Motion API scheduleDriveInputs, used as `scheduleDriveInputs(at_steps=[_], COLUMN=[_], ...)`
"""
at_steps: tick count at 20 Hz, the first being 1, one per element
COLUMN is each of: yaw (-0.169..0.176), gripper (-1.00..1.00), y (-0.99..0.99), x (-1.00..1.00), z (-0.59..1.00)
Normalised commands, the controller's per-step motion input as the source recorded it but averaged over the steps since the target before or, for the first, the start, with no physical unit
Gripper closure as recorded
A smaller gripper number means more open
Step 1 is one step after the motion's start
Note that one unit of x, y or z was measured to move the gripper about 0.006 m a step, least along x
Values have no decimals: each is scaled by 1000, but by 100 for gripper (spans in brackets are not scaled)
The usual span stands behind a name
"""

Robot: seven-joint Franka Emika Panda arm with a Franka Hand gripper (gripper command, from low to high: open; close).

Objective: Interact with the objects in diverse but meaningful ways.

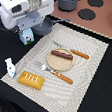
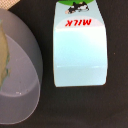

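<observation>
White and pale blue, that's the carton [image 2: 79, 47] we're looking at in the wrist view, lying flat on the black counter [image 2: 117, 60], with "MILK" printed in red letters and a green band with a small black-and-white figure at one end. We're seeing a crease running across its light blue body near the other end. Just beside it, a round grey dish [image 2: 22, 80] is curving into frame, apart from the carton by a narrow strip of dark surface.

In the exterior view, we're watching the white arm hanging over the same carton [image 1: 27, 36], which is sitting off the beige placemat [image 1: 88, 66] at the exterior view's left. The claw itself is hiding behind the arm's body, so we cannot tell whether it is spread or closed.

On the mat, the brown sausage [image 1: 61, 55] is resting on a tan plate [image 1: 60, 62], with an orange-handled knife [image 1: 74, 52] and fork [image 1: 57, 74] flanking the plate. The yellow scored bread loaf [image 1: 31, 79] is lying near the mat's front corner, and the small white bottle [image 1: 9, 67] is lying just off the mat on the counter. The dark grey saucepan [image 1: 68, 0] is sitting at the far edge.
</observation>
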Motion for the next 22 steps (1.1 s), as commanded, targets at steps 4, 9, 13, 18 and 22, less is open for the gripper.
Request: scheduleDriveInputs(at_steps=[4, 9, 13, 18, 22], yaw=[0, 0, 0, 0, 0], gripper=[-100, -100, -100, -100, -100], y=[129, 97, 31, 0, 0], x=[-466, -458, -389, -215, -154], z=[-339, -347, -306, -231, -258])
